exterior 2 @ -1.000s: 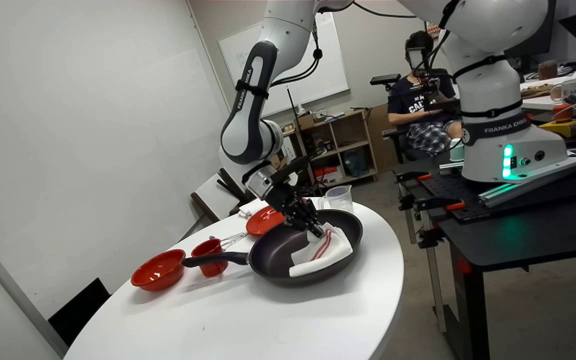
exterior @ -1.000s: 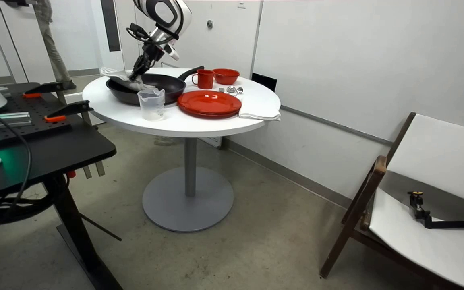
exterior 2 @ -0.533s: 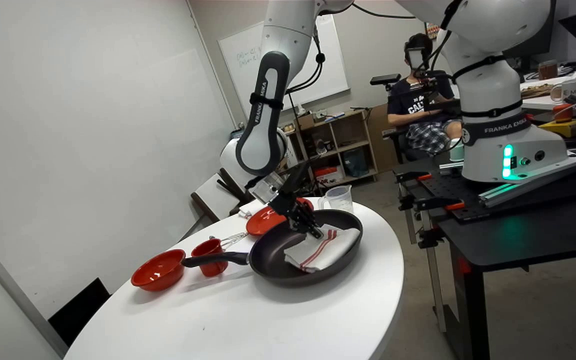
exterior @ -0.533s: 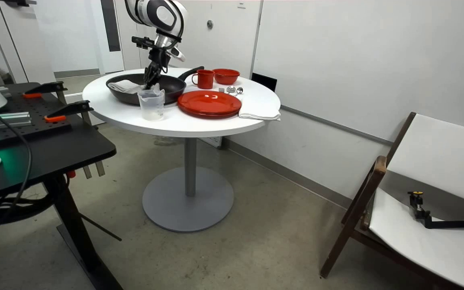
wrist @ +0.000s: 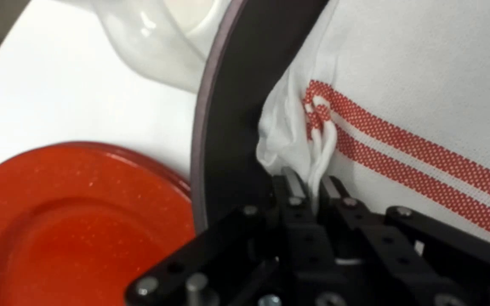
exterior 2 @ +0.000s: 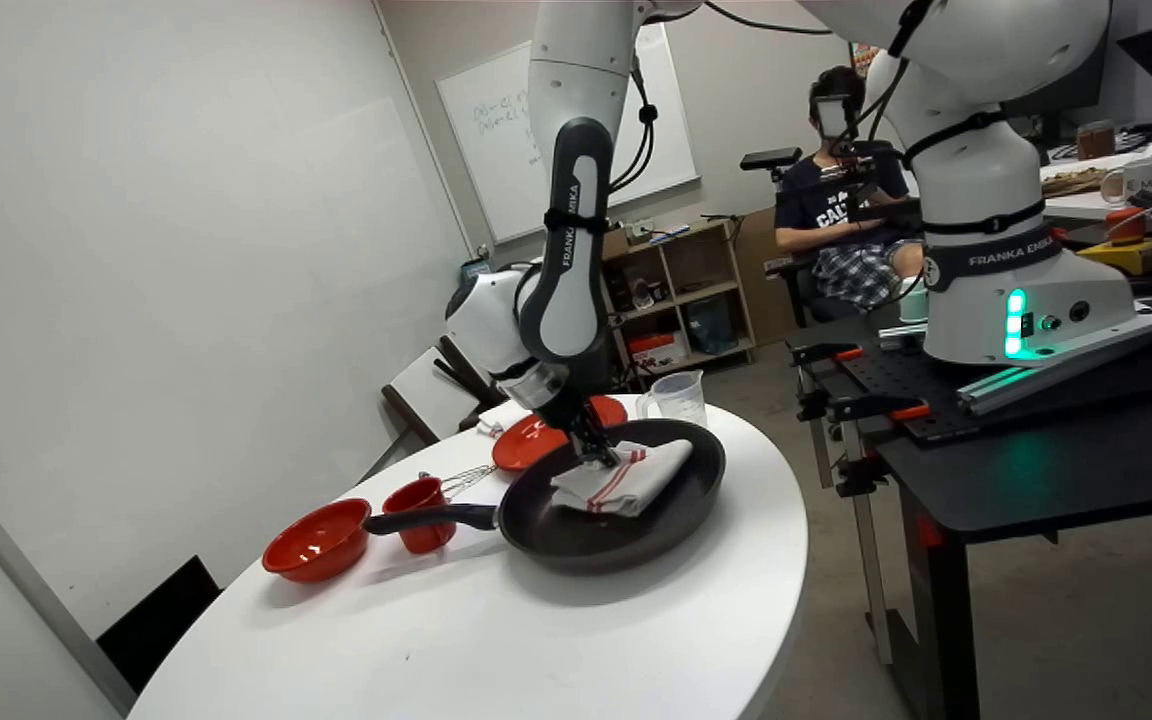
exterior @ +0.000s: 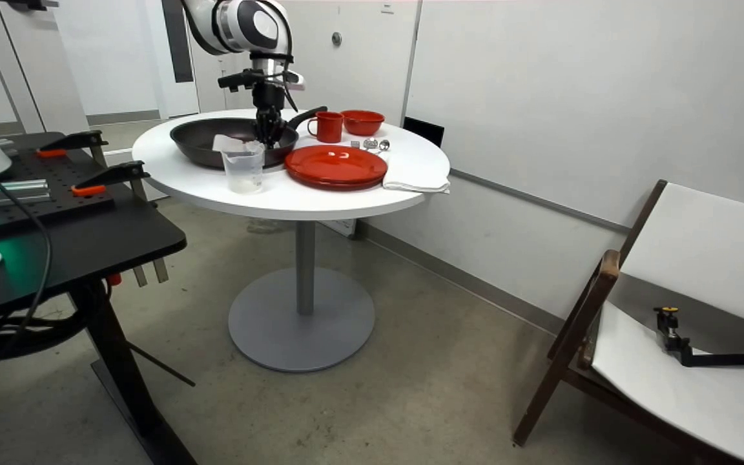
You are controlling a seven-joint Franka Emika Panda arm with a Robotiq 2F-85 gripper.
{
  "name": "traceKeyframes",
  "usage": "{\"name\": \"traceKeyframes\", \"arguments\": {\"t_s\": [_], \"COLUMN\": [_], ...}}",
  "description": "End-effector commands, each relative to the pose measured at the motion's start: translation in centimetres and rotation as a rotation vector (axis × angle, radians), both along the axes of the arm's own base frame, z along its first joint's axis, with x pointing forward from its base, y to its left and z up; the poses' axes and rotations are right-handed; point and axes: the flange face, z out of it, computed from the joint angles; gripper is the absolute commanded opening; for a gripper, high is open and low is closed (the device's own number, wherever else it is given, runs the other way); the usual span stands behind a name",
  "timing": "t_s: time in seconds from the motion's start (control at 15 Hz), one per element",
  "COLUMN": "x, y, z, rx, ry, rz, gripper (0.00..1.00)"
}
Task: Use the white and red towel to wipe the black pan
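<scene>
Gripper low inside the black pan, tips close to the wall on the side facing the red plates. Jaws narrow, pinching a bunched fold of the white and red towel; in the wrist view pleats gather between the tips and a double red stripe runs off toward the lower right. Towel within the rim; whether its whole underside meets the pan floor, cannot tell. In an exterior view a pale corner of it stands up behind the clear measuring jug. Edges: a dark band of pan wall separates cloth from rim on the plate side; away from the plates, a broader crescent of dark pan curves past the cloth. Tight quarters outside the rim: plates and jug both just beside it, contact uncertain. The handle reaches out past the red mug, its end near the red bowl; a whisk lies between mug and plates. Beyond the plates, a folded white cloth runs to the round edge of the counter. Most room: in an exterior view, a wide white sweep of counter on the side of the pan opposite the plates, running out to the edge. A black desk stands apart from the counter, floor showing between in that view.
</scene>
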Motion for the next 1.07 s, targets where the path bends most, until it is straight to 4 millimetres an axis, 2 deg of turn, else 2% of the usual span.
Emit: {"name": "traceKeyframes", "arguments": {"t_s": [0.0, 0.27, 0.67, 0.87, 1.0], "x": [0.9, 1.5, 1.1, 0.6, 0.1], "y": [0.7, 4.6, 10.1, 11.0, 10.3], "z": [0.7, 2.0, 4.7, 5.3, 5.0], "rx": [-0.058, 0.018, 0.178, 0.247, 0.287], "ry": [-0.148, -0.251, -0.322, -0.284, -0.228], "rz": [0.088, 0.12, 0.112, 0.081, 0.032], "gripper": [0.03, 0.03, 0.03, 0.03, 0.03]}}
